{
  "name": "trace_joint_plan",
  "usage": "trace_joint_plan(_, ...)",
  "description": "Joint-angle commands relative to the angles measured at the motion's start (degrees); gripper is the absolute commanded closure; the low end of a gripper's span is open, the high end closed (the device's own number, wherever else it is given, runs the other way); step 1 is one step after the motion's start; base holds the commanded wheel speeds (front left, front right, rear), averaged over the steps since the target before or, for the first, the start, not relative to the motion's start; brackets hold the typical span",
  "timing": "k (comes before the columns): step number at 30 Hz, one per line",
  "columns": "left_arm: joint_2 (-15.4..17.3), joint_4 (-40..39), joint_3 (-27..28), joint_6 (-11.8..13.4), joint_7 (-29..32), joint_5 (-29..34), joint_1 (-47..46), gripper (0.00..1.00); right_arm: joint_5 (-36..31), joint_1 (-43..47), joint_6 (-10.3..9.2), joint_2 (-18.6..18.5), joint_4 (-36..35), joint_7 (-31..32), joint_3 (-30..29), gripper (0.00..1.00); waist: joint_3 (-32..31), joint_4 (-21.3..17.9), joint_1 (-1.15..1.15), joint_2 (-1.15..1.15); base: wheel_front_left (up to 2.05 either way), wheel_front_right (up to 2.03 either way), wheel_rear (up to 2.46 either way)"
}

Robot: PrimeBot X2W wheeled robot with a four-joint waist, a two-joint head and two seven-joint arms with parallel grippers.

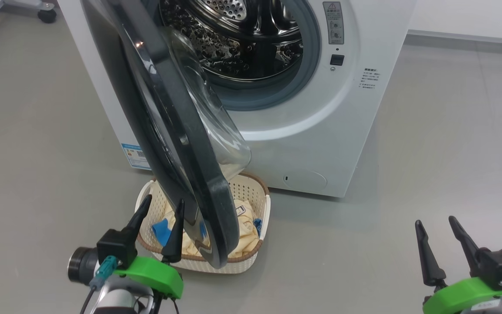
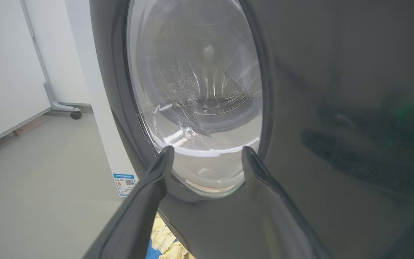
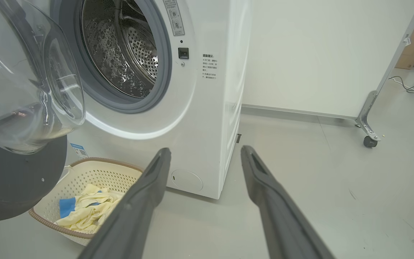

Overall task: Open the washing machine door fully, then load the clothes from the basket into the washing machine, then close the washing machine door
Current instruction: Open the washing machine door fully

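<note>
The washing machine [image 1: 329, 122] stands white with its steel drum [image 1: 242, 39] exposed. Its door [image 1: 172, 131], black-rimmed with a clear glass bowl [image 3: 23, 90], hangs about half open, edge-on toward me, above the basket [image 1: 251, 192]. The cream basket [image 3: 95, 176] sits on the floor at the machine's foot and holds pale yellow clothes [image 3: 84, 212] with blue patches. My left gripper [image 1: 161, 205] is open at the door's outer face, close to its glass window [image 2: 199, 90]; contact cannot be told. My right gripper [image 1: 436, 222] is open over bare floor at the lower right, holding nothing.
Grey floor [image 1: 451, 144] spreads to the right of the machine. A wheeled partition foot [image 3: 367, 129] stands at the far right, with cables [image 3: 413, 88] behind it. Another caster [image 2: 75, 114] and white panel stand left of the machine.
</note>
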Motion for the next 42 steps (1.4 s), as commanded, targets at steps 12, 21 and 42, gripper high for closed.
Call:
trace_joint_plan(12,0.9,-1.9,2.6,-0.1,-0.4,0.3,-2.6,0.02,0.3,-1.5,0.59,-0.5,-1.9,-0.6,0.4,0.00,1.1,0.2,0.00,0.00,0.00,0.00,0.00)
trace_joint_plan(21,2.0,-3.0,5.9,1.3,-0.4,1.6,-4.7,1.00,0.5,-1.4,0.59,-0.5,-1.6,-0.6,0.4,0.00,1.0,0.2,0.00,0.00,0.00,0.00,0.00)
trace_joint_plan(42,1.0,-46.9,-13.9,2.2,7.0,0.0,-12.8,1.00,0.2,-1.2,0.59,-0.5,-1.3,-0.3,-0.4,0.00,2.0,0.7,0.00,0.00,0.00,0.00,0.00)
